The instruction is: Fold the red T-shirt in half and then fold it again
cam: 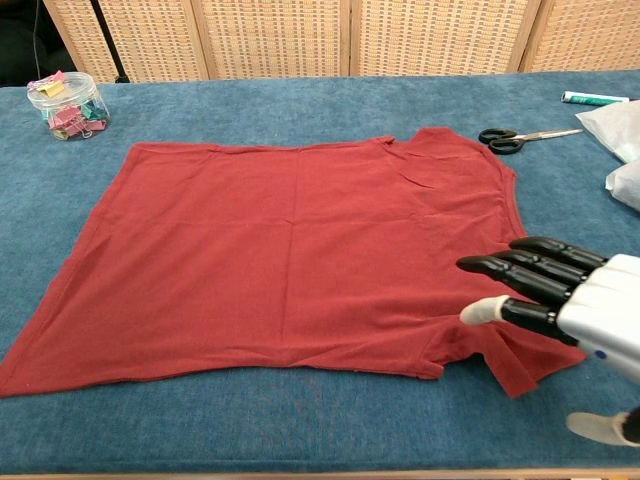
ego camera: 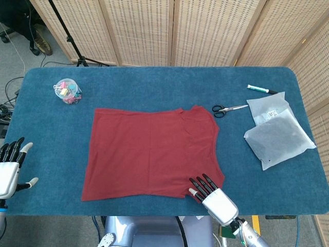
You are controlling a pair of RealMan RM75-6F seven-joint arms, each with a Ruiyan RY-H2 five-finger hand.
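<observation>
Wicker screens behind, blue table point(ego camera: 154, 85) below, and from the head view our shirt point(ego camera: 151, 154) lies flat mid-table, unfolded. Our right hand point(ego camera: 212, 195) hovers over the near sleeve, fingers straight and apart, empty; left hand point(ego camera: 10, 164) waits open at the table's edge. Scissors point(ego camera: 229, 109), bags point(ego camera: 275, 131) and a clip jar point(ego camera: 67, 91) sit clear. Chest view: right hand point(cam: 560, 290) spread above the sleeve. First fold not begun, we judge; next comes pinching that edge.

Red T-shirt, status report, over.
Right robot hand open over near sleeve; left robot hand open, idle. Red T-shirt flat, unfolded. Nothing in the way.
</observation>
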